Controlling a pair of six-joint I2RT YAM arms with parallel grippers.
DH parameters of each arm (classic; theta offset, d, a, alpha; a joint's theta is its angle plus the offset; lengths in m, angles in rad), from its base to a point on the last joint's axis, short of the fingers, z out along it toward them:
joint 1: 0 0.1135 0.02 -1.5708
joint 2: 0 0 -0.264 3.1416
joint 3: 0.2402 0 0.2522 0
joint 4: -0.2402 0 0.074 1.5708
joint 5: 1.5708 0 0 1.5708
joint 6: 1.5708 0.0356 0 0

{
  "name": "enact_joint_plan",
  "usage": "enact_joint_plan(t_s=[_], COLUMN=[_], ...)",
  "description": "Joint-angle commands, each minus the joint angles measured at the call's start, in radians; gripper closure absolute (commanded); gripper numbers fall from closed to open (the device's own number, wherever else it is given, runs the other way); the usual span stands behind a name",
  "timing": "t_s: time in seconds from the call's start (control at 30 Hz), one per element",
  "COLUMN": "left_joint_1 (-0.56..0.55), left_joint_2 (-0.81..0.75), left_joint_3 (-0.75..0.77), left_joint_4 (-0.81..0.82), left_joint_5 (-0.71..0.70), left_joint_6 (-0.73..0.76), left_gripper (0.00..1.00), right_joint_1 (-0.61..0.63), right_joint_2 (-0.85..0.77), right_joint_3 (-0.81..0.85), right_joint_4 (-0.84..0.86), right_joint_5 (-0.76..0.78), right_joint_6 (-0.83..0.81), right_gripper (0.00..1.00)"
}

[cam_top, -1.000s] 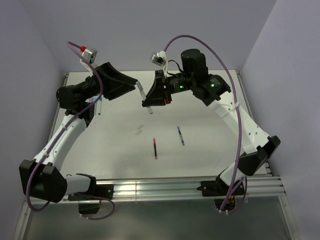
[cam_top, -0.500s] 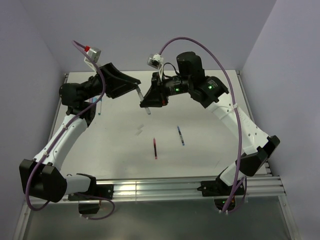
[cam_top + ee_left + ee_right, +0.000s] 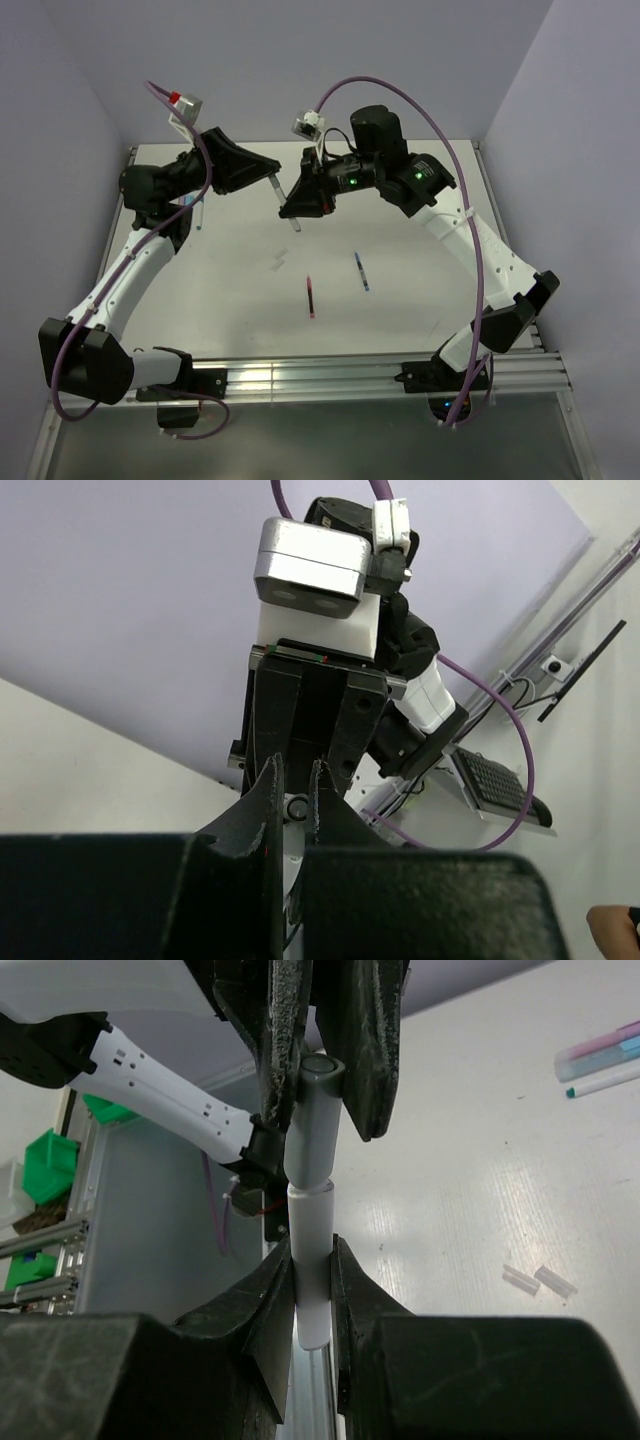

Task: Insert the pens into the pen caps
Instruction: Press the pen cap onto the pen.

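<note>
I see the grey cap (image 3: 313, 1125) over the top end of the white pen (image 3: 311, 1250), both upright mid-frame in the right wrist view; can't tell how deep it's seated. Left pincer (image 3: 320, 1080) clenched on the grey cap, right pincer (image 3: 313, 1280) grasping the white pen below. Overhead, red pen (image 3: 311, 297) and dark blue pen (image 3: 361, 271) lie on the tabletop (image 3: 420, 290), lower centre.

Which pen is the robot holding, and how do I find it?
Look above the far half of the table, where the left gripper and right gripper meet. The pen is the short stick pinched between them, white with a grey cap. The red pen and blue pen lie flat on the table; this one is up in the air.
</note>
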Motion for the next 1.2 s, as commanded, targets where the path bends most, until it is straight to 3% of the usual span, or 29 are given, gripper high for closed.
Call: enact_joint_plan(t_s=[0.0,0.27,0.43,1.17], left_joint_1=[-0.005,-0.005,-0.009,-0.054], left_joint_2=[0.009,0.002,0.015,-0.009], left_joint_3=[0.035,0.032,0.009,-0.087], left_joint_4=[0.072,0.181,0.348,0.465], left_joint_5=[0.05,0.15,0.15,0.079], left_joint_6=[-0.005,-0.021,-0.126,-0.232], left_gripper=[1.0,1.0,1.0,1.0], right_joint_1=[0.003,-0.018,-0.029,-0.027], right_joint_2=[-0.02,-0.022,-0.014,0.007], right_joint_3=[0.004,-0.037,-0.042,0.013], right_joint_4=[0.012,0.015,0.029,0.073], right_joint_5=[-0.07,-0.223,-0.338,-0.38], right_joint_6=[0.0,0.034,0.046,0.095], right_gripper=[1.0,1.0,1.0,1.0])
